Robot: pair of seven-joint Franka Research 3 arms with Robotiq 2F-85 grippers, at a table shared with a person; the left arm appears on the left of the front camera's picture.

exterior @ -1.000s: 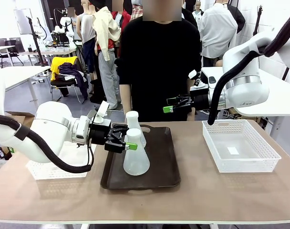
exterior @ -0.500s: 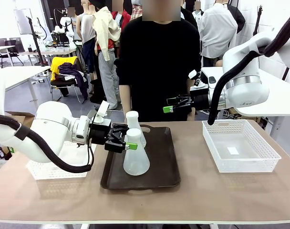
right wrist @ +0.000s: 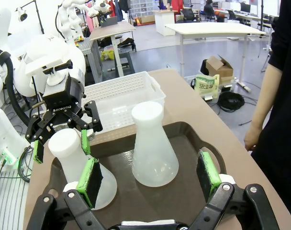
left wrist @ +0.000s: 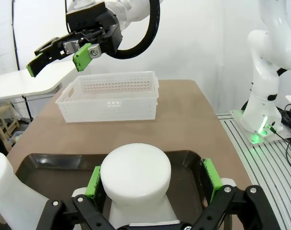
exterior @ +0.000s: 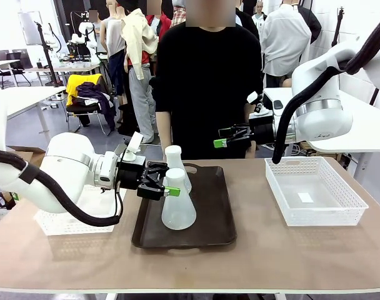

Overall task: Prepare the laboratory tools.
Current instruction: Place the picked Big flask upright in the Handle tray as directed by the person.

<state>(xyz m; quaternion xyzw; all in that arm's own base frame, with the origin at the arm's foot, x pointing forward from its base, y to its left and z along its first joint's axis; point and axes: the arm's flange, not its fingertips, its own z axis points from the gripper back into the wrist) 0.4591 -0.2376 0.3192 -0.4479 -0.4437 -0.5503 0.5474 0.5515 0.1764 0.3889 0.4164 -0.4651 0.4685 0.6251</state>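
Observation:
Two frosted-white conical flasks stand on the dark brown tray (exterior: 214, 219). My left gripper (exterior: 169, 181) is open around the neck of the near flask (exterior: 179, 211). In the left wrist view that flask's top (left wrist: 136, 172) sits between the green pads (left wrist: 210, 175), with a gap on one side. The far flask (exterior: 175, 161) stands free just behind it. My right gripper (exterior: 225, 136) hangs open above the tray's far end with nothing in it. In the right wrist view its pads (right wrist: 90, 179) frame the far flask (right wrist: 152, 153) from above and farther back.
A white mesh basket (exterior: 315, 190) sits on the table's right side, and another (exterior: 77, 220) lies at the left under my left arm. A person in black (exterior: 209, 87) stands at the far edge, one hand (right wrist: 253, 139) hanging near the tray.

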